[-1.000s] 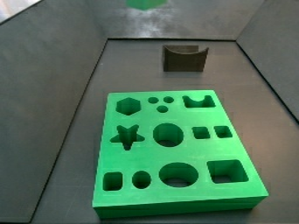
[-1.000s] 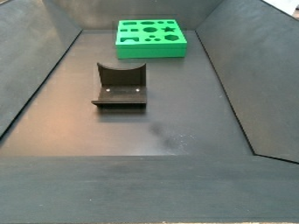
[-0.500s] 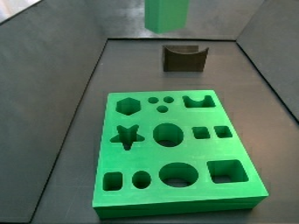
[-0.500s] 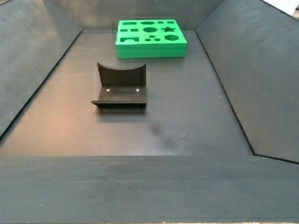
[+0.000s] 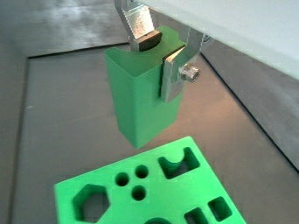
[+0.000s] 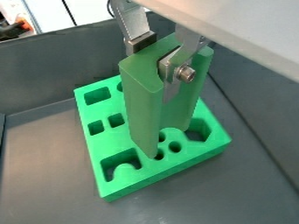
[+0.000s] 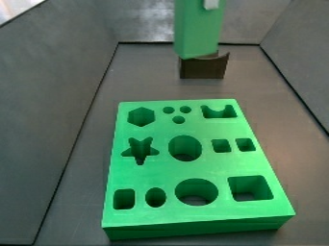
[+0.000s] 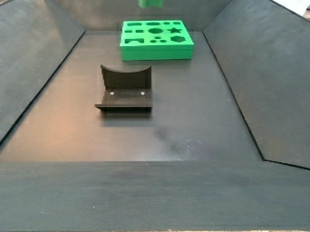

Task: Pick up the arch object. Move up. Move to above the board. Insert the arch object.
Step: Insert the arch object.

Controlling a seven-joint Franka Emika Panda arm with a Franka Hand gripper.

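Pincer: clenched on the top of the arch object, which is gripped between silver fingers.
Arch object: held upright in the air, above the board's far end in a side view.
Board: laid flat on the dark surface.
Fixture: stood well apart from the board.

Tall light-green arch object upright in the end effector, above green cut-out board

Side views face oppositely, sharing the board.
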